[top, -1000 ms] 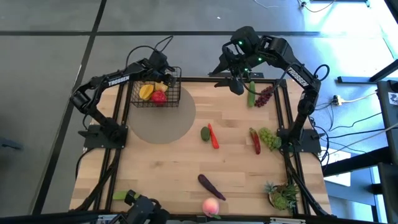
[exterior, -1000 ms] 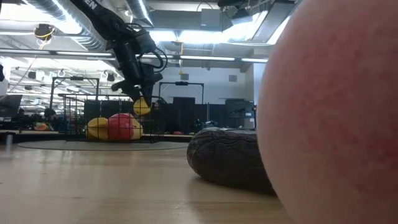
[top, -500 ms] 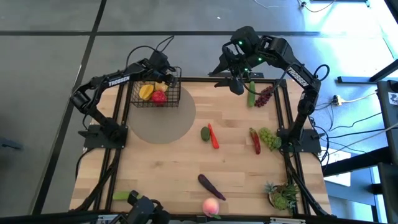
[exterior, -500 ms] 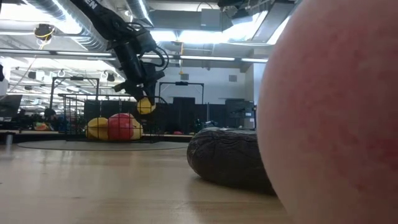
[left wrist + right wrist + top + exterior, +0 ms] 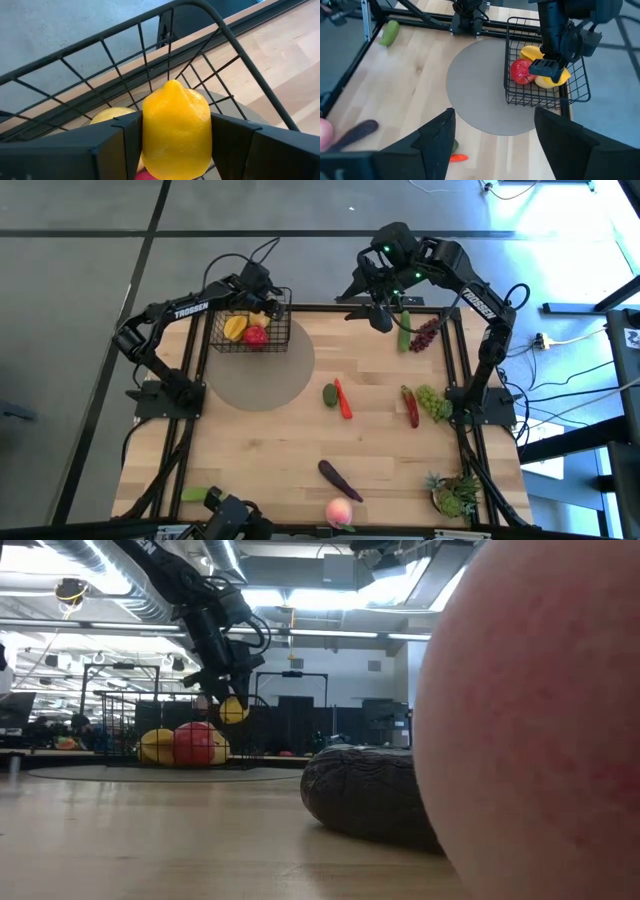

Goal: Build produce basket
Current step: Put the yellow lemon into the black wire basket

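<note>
Basket (image 5: 249,330) of stiff black wire sat at the tabletop's far left corner, holding a mango (image 5: 234,327) and apple (image 5: 256,335). Above it the left gripper (image 5: 175,145) clasped a lemon (image 5: 176,131) across its middle; it looked light, hard and slippery. The right gripper (image 5: 492,130) hung released over the far edge.

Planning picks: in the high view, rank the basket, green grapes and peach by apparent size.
1. basket, clearly largest.
2. green grapes.
3. peach, only slightly smaller than the grapes, so that order is unsure.
</note>
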`<action>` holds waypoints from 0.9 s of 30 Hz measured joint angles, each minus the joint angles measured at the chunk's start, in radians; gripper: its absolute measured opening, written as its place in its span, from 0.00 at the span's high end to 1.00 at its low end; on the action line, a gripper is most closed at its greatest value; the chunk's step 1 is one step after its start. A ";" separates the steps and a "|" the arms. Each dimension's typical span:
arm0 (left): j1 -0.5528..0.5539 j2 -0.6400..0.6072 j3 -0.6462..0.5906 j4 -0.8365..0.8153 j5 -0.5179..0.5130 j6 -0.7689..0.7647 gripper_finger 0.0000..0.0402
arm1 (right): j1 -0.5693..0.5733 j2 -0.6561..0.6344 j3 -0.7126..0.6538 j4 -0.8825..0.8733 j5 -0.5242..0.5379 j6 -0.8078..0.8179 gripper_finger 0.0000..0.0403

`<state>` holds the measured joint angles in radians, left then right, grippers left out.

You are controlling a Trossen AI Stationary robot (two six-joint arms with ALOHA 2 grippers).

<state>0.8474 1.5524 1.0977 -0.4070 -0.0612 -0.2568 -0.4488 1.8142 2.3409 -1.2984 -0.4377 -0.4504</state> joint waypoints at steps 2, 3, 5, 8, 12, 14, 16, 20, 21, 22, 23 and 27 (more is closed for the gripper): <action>0.000 0.000 0.000 -0.007 0.000 0.000 0.58 | 0.000 0.000 0.000 0.000 0.000 0.000 0.35; 0.000 0.000 0.000 -0.010 0.000 0.002 0.58 | 0.000 0.000 0.000 0.000 0.000 0.001 0.35; 0.000 0.000 0.000 -0.022 0.000 0.004 0.58 | 0.000 0.000 -0.001 -0.002 0.000 0.002 0.35; 0.000 0.000 0.000 -0.035 0.000 0.005 0.58 | 0.001 0.001 -0.006 0.008 0.012 -0.004 0.35; 0.000 0.000 0.000 -0.038 0.000 0.004 0.58 | 0.000 0.001 -0.006 0.019 0.130 0.027 0.35; 0.000 0.000 0.000 -0.039 0.000 0.004 0.58 | 0.000 0.001 -0.006 0.021 0.162 0.029 0.35; 0.000 0.000 0.000 -0.052 0.000 0.004 0.58 | 0.000 0.001 -0.006 0.022 0.167 0.023 0.35; 0.000 0.000 -0.001 -0.063 0.000 0.004 0.58 | 0.001 0.001 -0.006 0.023 0.167 0.026 0.35; 0.000 0.000 -0.001 -0.065 0.000 0.004 0.58 | 0.001 0.001 -0.006 0.023 0.166 0.024 0.35; 0.000 0.000 -0.001 -0.066 0.000 0.004 0.58 | 0.000 0.001 -0.006 0.023 0.167 0.025 0.35; 0.000 0.000 -0.001 -0.066 0.000 0.004 0.58 | 0.000 0.001 -0.006 0.023 0.167 0.025 0.35; 0.000 0.000 -0.001 -0.065 0.000 0.002 0.58 | 0.000 0.001 -0.006 0.023 0.167 0.024 0.35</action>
<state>0.8474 1.5524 1.0969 -0.4721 -0.0616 -0.2546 -0.4484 1.8156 2.3344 -1.2755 -0.2711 -0.4264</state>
